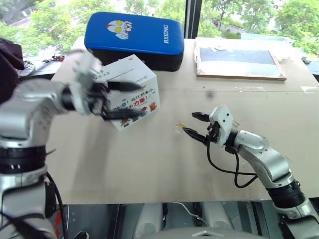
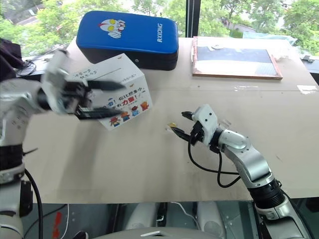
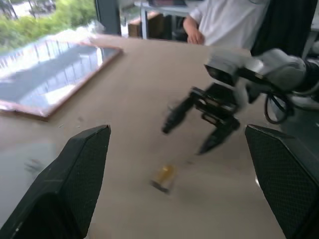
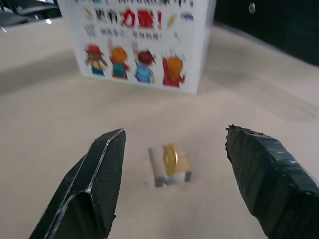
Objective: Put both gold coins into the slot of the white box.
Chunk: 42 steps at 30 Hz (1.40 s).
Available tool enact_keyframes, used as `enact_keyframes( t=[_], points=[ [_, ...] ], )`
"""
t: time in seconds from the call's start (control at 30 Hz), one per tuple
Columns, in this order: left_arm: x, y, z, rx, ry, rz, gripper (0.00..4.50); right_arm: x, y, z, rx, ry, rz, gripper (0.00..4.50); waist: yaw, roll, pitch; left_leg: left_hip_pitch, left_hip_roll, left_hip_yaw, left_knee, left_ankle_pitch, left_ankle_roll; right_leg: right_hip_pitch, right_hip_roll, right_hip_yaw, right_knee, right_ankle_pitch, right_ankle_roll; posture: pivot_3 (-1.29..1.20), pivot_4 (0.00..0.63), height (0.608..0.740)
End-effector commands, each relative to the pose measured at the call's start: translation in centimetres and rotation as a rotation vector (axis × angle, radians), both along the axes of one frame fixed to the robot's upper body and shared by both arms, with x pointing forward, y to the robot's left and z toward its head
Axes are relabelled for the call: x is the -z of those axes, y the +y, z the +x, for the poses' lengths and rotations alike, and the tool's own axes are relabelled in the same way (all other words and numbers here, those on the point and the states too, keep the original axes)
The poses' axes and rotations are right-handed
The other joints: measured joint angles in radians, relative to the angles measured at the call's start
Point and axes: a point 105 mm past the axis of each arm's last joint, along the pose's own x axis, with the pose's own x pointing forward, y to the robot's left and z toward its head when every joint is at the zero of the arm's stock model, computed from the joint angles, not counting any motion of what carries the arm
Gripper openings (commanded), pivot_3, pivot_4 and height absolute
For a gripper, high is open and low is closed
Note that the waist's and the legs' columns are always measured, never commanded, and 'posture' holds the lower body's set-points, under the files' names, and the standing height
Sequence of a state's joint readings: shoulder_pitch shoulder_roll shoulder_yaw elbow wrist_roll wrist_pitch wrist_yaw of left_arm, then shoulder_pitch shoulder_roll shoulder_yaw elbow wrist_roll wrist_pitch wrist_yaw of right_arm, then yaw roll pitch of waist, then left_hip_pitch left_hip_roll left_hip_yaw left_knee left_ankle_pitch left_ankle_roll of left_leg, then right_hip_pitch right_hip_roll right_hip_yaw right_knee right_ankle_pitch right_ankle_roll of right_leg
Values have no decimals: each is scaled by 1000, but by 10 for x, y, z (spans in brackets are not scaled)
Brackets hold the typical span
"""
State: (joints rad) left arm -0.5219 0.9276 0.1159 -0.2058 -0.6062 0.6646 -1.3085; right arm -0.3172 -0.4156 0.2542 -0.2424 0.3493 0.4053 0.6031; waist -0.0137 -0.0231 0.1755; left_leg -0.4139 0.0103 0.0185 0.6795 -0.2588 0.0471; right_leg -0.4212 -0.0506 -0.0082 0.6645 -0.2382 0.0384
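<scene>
The white box (image 1: pixel 130 69) with cartoon figures on its side stands left of the table's middle. My left gripper (image 1: pixel 122 100) hovers open in front of that side, with nothing between its fingers. A gold coin (image 1: pixel 181 125) stands upright in a small clear holder on the table, to the right of the box. My right gripper (image 1: pixel 193 124) is open, low and level, with its fingertips just short of the coin. In the right wrist view the coin (image 4: pixel 170 160) lies between and slightly ahead of the two fingers, with the box (image 4: pixel 139 35) behind it.
A blue padded case (image 1: pixel 133 37) lies behind the box. A flat framed board (image 1: pixel 239 62) rests at the back right. A person in a white shirt (image 3: pixel 229 20) stands beyond the table's right end. Bare tabletop (image 1: pixel 149 169) stretches toward the front edge.
</scene>
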Motion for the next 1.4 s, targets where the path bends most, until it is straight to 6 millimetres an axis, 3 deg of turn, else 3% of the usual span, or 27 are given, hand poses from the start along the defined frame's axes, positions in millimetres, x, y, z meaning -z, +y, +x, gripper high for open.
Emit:
enact_keyframes(
  t=[0.03, 0.13, 0.47, 0.5, 0.53, 0.7, 0.73, 0.97, 1.1, 1.33, 1.4],
  points=[
    [10, -6, -12, -56, -64, 113, 4367, -4, 10, 2, -42, -35, 14, 3449, 1, 0, 0, 0, 0, 0, 0, 0, 0, 0, 0, 0, 0, 0, 0, 0, 150, 740],
    [22, -15, -23, -72, -23, 90, 4367, 2, 11, 6, -34, -35, 12, 3449, 2, 0, 0, 0, 0, 0, 0, 0, 0, 0, 0, 0, 0, 0, 0, 0, 150, 740],
    [46, -5, -16, -210, 2, 154, 4367, 9, 15, 8, -38, 5, 47, 3449, 2, 0, 0, 0, 0, 0, 0, 0, 0, 1, 0, -1, -1, 0, 0, 0, 150, 740],
    [47, -5, -16, -213, 2, 158, 4500, 10, 15, 8, -37, 8, 46, 2930, 2, 0, 0, 0, 0, 0, 0, 0, 0, 1, 0, -1, -1, 0, 0, 0, 150, 740],
    [48, -4, -14, -219, 0, 163, 4500, 11, 15, 9, -34, 12, 46, 2683, 2, 0, 0, 0, 0, 0, 0, 0, 0, 1, 0, -1, -1, 0, 0, 0, 150, 740],
    [51, -3, -11, -226, -1, 171, 4500, 16, 16, 12, -22, 27, 38, 237, 2, 0, 0, 0, -1, 0, 0, 0, 0, 1, 0, -1, -1, 0, 0, 0, 150, 740],
    [51, -3, -11, -226, -1, 172, 4500, 17, 16, 13, -17, 28, 34, 88, 2, 0, 0, 0, -1, 0, 0, 0, 0, 1, 0, -1, -1, 0, 0, 0, 150, 740],
    [51, -1, -5, -233, -5, 164, 4500, 16, 18, 17, -6, 16, 40, 88, 2, 0, 0, 1, -1, 0, 0, 0, 0, 1, 0, -1, -1, 0, 0, 0, 150, 740],
    [47, -2, -2, -242, 16, 86, 4500, 4, 18, 12, -23, 23, 117, 88, 2, 0, 0, 0, -1, 0, 0, 0, 0, 1, 0, -1, -1, 0, 0, 0, 150, 740],
    [21, -15, -3, -220, 143, -262, 4500, -44, 23, -3, -92, 85, 411, 88, 2, 0, 0, 0, 0, -1, 1, 0, 0, 1, -1, -2, 0, 0, 0, 0, 150, 740],
    [7, -22, -1, -206, 205, -473, 4500, -70, 30, -14, -162, 122, 561, 88, 3, 0, 0, 0, 0, -2, 1, 0, 0, 1, -2, -2, 0, 0, 0, 0, 150, 740]
  ],
)
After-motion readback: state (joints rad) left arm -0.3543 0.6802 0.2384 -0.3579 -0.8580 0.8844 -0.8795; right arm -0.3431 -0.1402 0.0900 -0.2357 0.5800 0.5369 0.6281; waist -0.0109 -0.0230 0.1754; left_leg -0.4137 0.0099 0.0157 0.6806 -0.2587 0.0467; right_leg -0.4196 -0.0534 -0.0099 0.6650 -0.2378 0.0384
